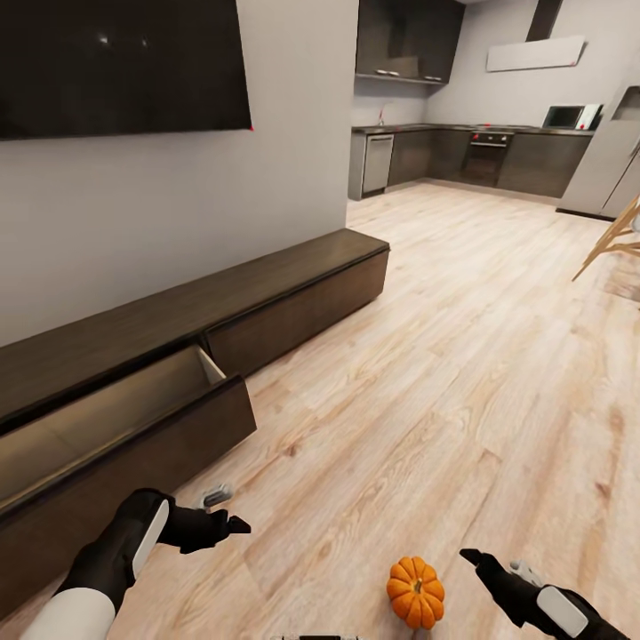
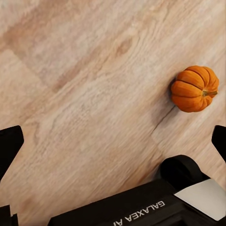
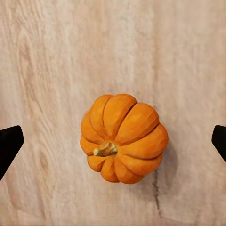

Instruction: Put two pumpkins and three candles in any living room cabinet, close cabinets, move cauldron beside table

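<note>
The pumpkin (image 1: pixel 415 591) sat upright on the pale wood floor (image 1: pixel 427 382), and everything else is placed from it. Far to its left stood the long dark cabinet (image 1: pixel 293 293) against the grey wall, with its nearest drawer (image 1: pixel 107 427) pulled out and the beige inside showing bare. Closer on the pumpkin's left, the left gripper (image 1: pixel 233 526) hung above the floor, just in front of that drawer; in the left wrist view its fingers (image 2: pixel 9 146) stood spread wide, with the pumpkin (image 2: pixel 194 88) off to one side of them, not between. Just to the pumpkin's right, the right gripper (image 1: pixel 473 560) was low and near it without touching. In the right wrist view its fingers (image 3: pixel 9 146) were spread wide too, and the pumpkin (image 3: pixel 123 139) lay on the floor centred between them, stem facing the camera, clear of both tips. Far beyond the pumpkin, the kitchen units (image 1: pixel 471 156) lined the back wall.
</note>
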